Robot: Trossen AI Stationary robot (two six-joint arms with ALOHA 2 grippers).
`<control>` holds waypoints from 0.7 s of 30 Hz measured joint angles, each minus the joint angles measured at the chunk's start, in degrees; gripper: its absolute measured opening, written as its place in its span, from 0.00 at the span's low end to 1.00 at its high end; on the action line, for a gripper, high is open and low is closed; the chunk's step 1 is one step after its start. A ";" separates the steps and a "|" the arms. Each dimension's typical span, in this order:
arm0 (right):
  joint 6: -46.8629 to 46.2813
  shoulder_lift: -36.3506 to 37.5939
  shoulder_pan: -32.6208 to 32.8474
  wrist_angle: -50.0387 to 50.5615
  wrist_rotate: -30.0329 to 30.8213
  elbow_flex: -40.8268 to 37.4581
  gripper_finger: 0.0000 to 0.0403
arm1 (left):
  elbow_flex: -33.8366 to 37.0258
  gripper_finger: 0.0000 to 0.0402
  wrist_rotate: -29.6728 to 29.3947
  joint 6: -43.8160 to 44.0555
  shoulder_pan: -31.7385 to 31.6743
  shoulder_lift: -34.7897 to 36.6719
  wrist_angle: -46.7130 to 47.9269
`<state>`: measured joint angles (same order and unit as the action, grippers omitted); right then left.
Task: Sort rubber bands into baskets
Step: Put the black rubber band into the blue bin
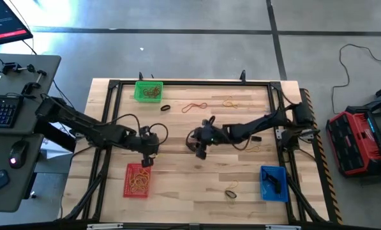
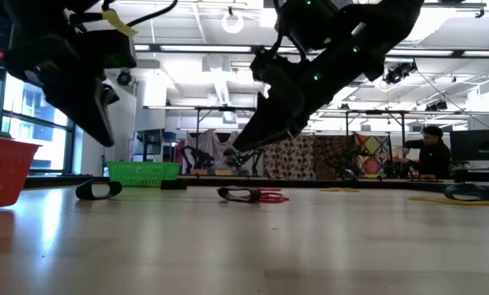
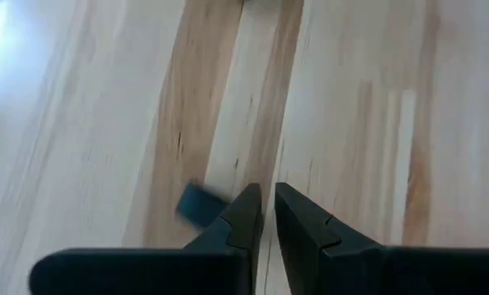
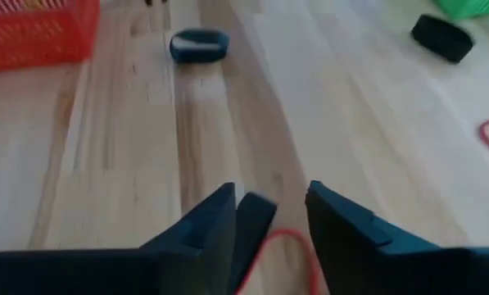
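Observation:
My left gripper hangs just past the red basket's far rim, its fingers a narrow gap apart with nothing between them. A dark rubber band lies flat on the table under it, beside the red basket. My right gripper stands open at mid-table. Below it a black band and a red band lie on the wood. The green basket stands at the far left and the blue basket at the near right.
Loose bands lie on the far half of the table: a black one, red ones and yellowish ones. More lie near the front edge. A dark frame runs around the tabletop. A person sits in the room beyond.

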<state>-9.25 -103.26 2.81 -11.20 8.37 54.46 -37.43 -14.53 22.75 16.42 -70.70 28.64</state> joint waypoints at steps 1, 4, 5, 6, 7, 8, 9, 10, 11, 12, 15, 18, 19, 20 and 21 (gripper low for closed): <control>-0.76 -0.79 0.71 -0.39 1.09 0.01 0.36 | 1.27 0.06 -0.19 -0.74 0.21 0.47 -3.46; -4.27 -2.92 2.37 -0.12 4.46 0.00 0.38 | 5.87 0.01 1.80 -2.35 0.46 1.81 -15.65; -5.13 -3.46 2.83 -0.12 5.26 0.00 0.39 | 7.09 0.01 2.28 -2.34 0.48 2.34 -18.51; -5.74 -3.82 3.19 0.21 5.79 0.00 0.39 | 8.10 0.01 2.24 -2.40 0.46 2.65 -20.62; -6.28 -4.03 3.49 0.37 6.18 0.00 0.39 | 8.88 0.01 2.01 -2.48 0.46 2.89 -22.65; -6.67 -4.30 3.73 0.21 6.19 0.00 0.39 | 9.56 0.01 1.47 -2.75 0.46 3.11 -24.35; -6.97 -4.41 3.91 0.25 6.19 0.00 0.39 | 10.03 0.01 0.68 -2.97 0.46 3.28 -25.45; -7.30 -4.44 4.09 0.59 6.19 0.00 0.39 | 10.26 0.01 0.10 -3.05 0.46 3.33 -26.85; -7.54 -4.46 4.13 0.93 6.19 0.00 0.39 | 10.36 0.00 -0.65 -3.41 0.46 3.28 -28.26; -8.04 -4.76 4.23 0.88 6.17 0.00 0.39 | 10.40 0.00 -1.14 -3.71 0.46 3.28 -28.75; -8.91 -5.82 4.37 1.63 5.95 0.04 0.39 | 10.51 0.00 -3.35 -4.93 0.46 3.26 -30.14; -9.12 -7.66 4.50 1.27 4.95 0.26 0.39 | 10.51 0.00 -7.34 -5.05 0.48 3.26 -31.55; -9.31 -8.04 4.51 0.84 4.68 0.26 0.39 | 10.50 0.00 -8.16 -5.03 0.46 3.26 -32.14; -9.35 -8.24 4.60 0.66 4.63 0.26 0.39 | 10.47 0.00 -8.83 -5.04 0.46 3.24 -32.56; -9.39 -8.27 4.72 1.00 4.77 0.26 0.39 | 10.52 0.00 -9.52 -5.35 0.46 3.24 -32.90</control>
<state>-18.64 -111.53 7.54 -10.20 13.14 54.72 -26.91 -24.05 17.40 16.88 -67.46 -4.26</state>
